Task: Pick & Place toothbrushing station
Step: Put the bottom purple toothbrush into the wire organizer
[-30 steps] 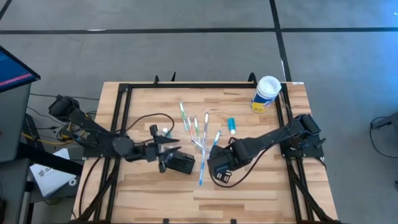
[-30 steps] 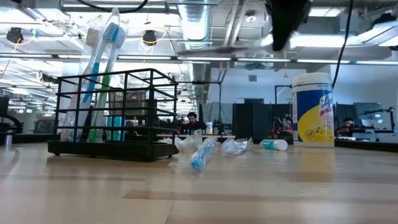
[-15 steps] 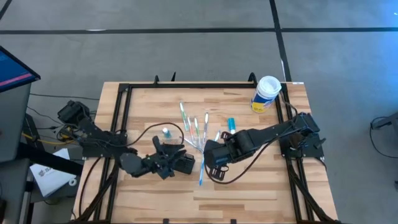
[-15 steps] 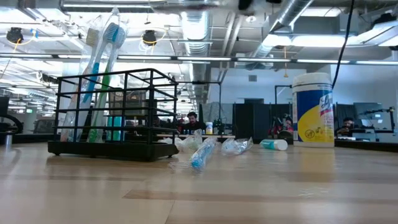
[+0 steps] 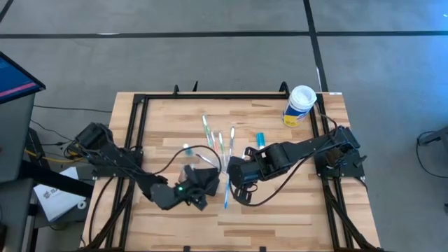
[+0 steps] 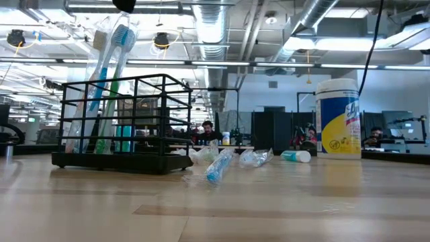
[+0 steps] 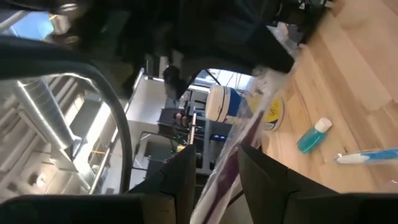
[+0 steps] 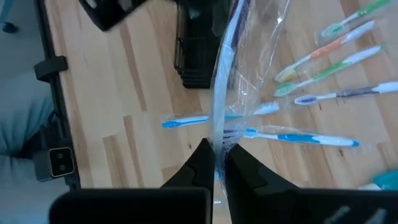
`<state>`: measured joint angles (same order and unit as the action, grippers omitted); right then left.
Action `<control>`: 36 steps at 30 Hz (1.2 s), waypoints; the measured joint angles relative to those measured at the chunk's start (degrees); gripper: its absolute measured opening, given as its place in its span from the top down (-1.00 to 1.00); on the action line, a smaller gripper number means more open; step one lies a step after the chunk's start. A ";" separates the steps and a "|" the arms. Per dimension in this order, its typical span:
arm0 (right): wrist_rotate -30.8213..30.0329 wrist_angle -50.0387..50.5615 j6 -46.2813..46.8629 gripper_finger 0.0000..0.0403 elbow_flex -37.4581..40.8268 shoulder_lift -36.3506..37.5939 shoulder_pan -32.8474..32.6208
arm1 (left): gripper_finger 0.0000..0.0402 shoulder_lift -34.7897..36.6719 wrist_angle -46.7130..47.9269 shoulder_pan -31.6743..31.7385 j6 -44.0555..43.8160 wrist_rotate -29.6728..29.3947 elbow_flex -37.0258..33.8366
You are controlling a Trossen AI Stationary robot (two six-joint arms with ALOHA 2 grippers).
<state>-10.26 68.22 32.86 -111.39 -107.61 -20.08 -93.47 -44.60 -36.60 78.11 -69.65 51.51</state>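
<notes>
While right gripper (image 8: pixel 214 163), jaws pinched on a wrapped toothbrush (image 8: pixel 219 93), hangs beside the toothbrushing station (image 6: pixel 123 124), left gripper's (image 5: pixel 201 186) jaws are part open; next: drop brush into rack.

Station (image 6: pixel 124 124) black wire; canister (image 5: pixel 299 105) yellow/white w/ white lid; tabletop (image 5: pixel 280 210) pale wood.

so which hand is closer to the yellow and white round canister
The right hand. It sits mid-table among the wrapped toothbrushes, with the canister off at the far right corner. The left hand is farther still, by the black wire holder.
</notes>
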 joint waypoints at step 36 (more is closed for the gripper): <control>8.98 -11.95 -4.41 0.97 0.04 0.00 3.82 | 0.44 -1.10 3.49 0.33 2.60 0.90 0.46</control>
<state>-1.28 56.27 28.45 -111.35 -107.61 -16.25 -94.56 -41.11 -36.27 80.71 -68.75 51.96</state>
